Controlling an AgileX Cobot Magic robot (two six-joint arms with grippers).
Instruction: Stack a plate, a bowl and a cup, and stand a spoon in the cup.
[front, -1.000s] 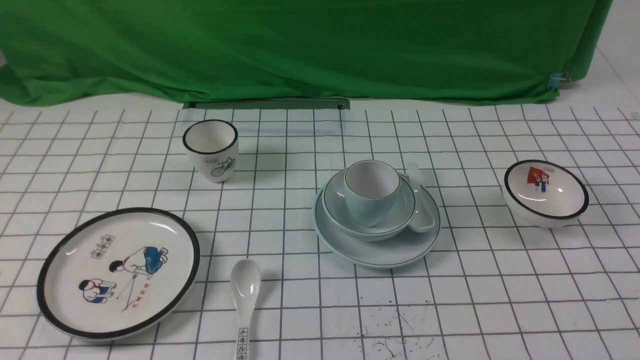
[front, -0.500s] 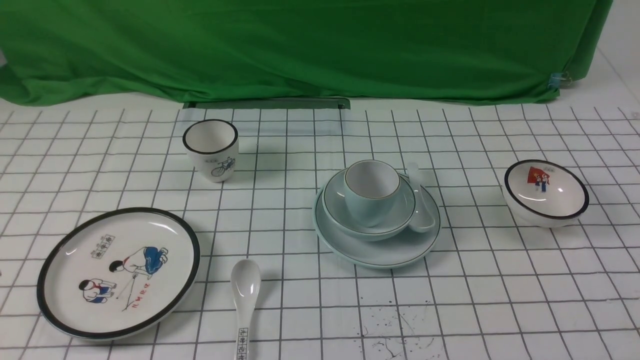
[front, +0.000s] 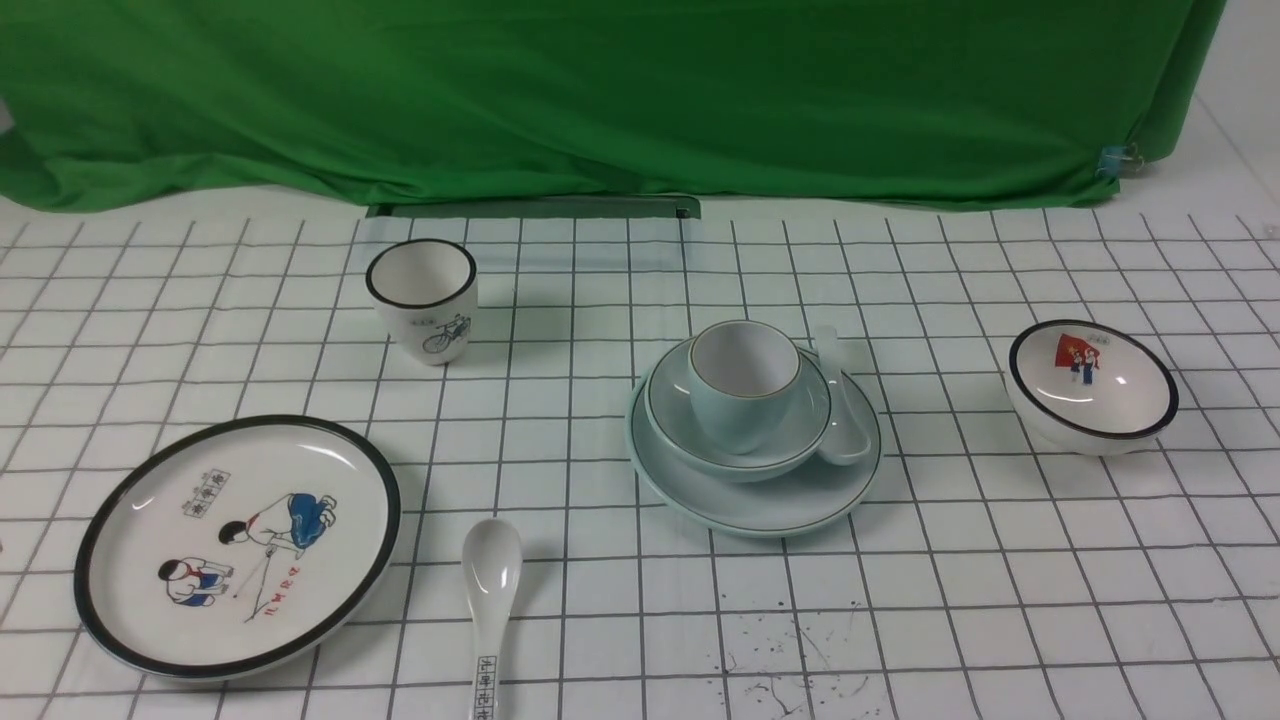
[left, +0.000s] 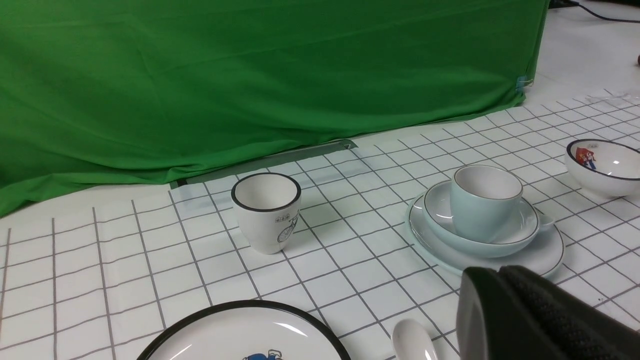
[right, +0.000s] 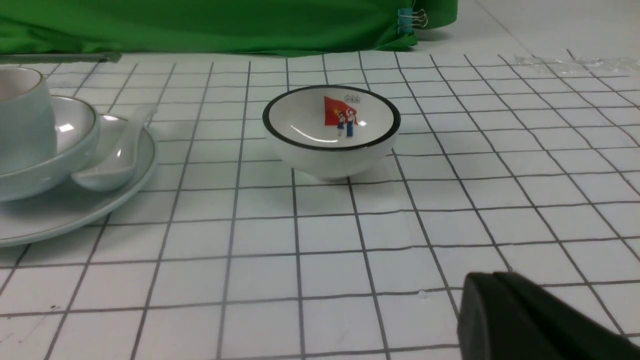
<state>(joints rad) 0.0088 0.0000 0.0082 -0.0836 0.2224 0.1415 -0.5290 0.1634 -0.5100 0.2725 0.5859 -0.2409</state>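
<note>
Left hand (left: 505, 300) closed, empty, clear of the crockery; right hand (right: 500, 310) closed, empty. Spoon (front: 838, 400) lies on plate (front: 760, 505) against bowl (front: 690, 425), handle pointing away toward the backdrop, beyond and left of right hand. Cup (front: 742, 385) upright in bowl. Open desk (front: 1000, 580) surrounds the stack.

No visible change across front view in past second. Cup (front: 744, 383), bowl (front: 738, 428), plate (front: 755, 480), spoon (front: 838, 405) show no shift in position. No arm, no hand entered front view.
</note>
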